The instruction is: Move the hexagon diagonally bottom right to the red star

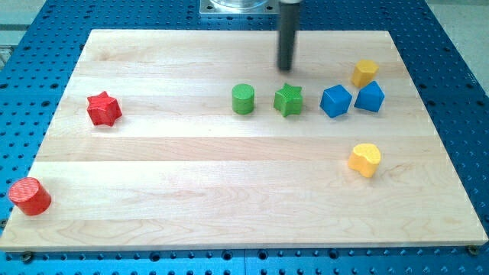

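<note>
The yellow hexagon [365, 72] lies near the board's upper right. The red star [104, 108] lies far off at the view's left. My tip [286, 69] stands on the board near the top centre, just above the green star [288, 100] and well to the left of the yellow hexagon, touching neither.
A green cylinder [243, 99] lies left of the green star. Two blue blocks [335, 101] [370, 97] sit side by side below the hexagon. A yellow heart [365, 160] lies lower right. A red cylinder [30, 196] sits at the board's bottom left corner.
</note>
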